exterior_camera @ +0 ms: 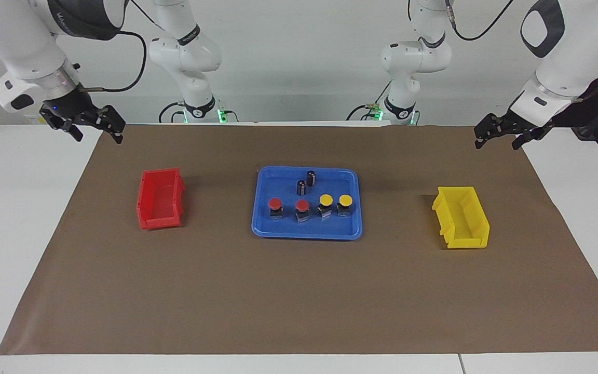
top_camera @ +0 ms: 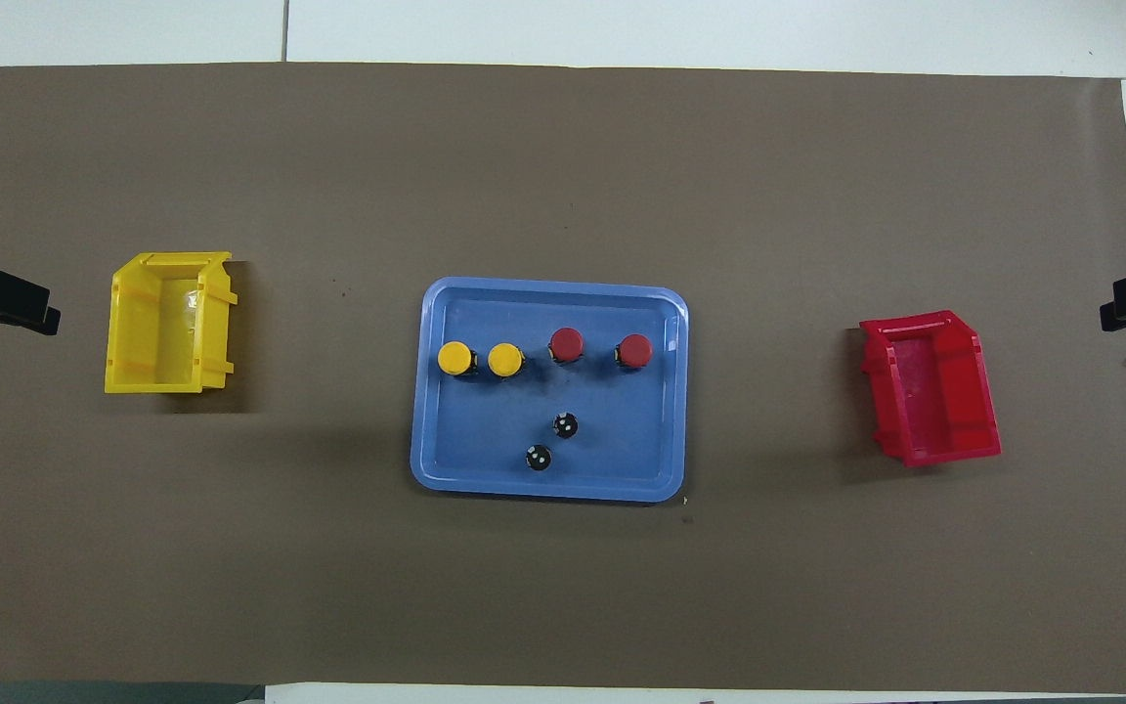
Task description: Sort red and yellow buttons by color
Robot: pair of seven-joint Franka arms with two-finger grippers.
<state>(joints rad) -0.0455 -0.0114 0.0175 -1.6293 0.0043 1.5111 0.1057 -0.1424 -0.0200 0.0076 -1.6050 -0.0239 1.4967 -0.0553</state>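
Two glossy white arms with dark joint caps, black cables trailing, green lights at the bases, each ending in a black pincer: right pincer (exterior_camera: 85, 123), left pincer (exterior_camera: 508, 133).

tray (exterior_camera: 307, 231): blue
red buttons (exterior_camera: 275, 203): two red caps on black-and-grey bodies
yellow buttons (exterior_camera: 326, 200): two yellow caps on black-and-grey bodies
cylinders (exterior_camera: 311, 177): two, black with silvery stripes
bin at the right arm's end (exterior_camera: 160, 199): red
bin at the left arm's end (exterior_camera: 461, 217): yellow
mat (exterior_camera: 299, 301): plain brown
table (exterior_camera: 13, 208): white
left hand (exterior_camera: 504, 136): black
right hand (exterior_camera: 85, 124): black
arms (exterior_camera: 195, 52): white with black bands
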